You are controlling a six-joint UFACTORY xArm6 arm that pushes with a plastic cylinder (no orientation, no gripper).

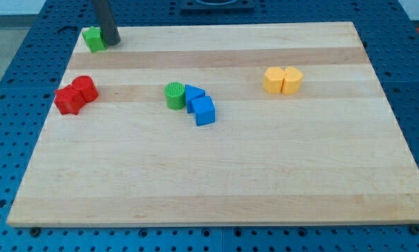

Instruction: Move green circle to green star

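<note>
The green circle (174, 95), a short upright cylinder, stands left of the board's middle and touches a blue block on its right. The green star (94, 38) sits at the board's top left corner. My tip (111, 42) rests on the board just right of the green star, touching or nearly touching it. The tip is far from the green circle, up and to the view's left of it.
Two blue blocks (200, 105) sit together right of the green circle. Two red blocks (76, 94) sit near the left edge. Two yellow blocks (282, 80) sit at the right of centre. The wooden board (216, 182) lies on a blue perforated table.
</note>
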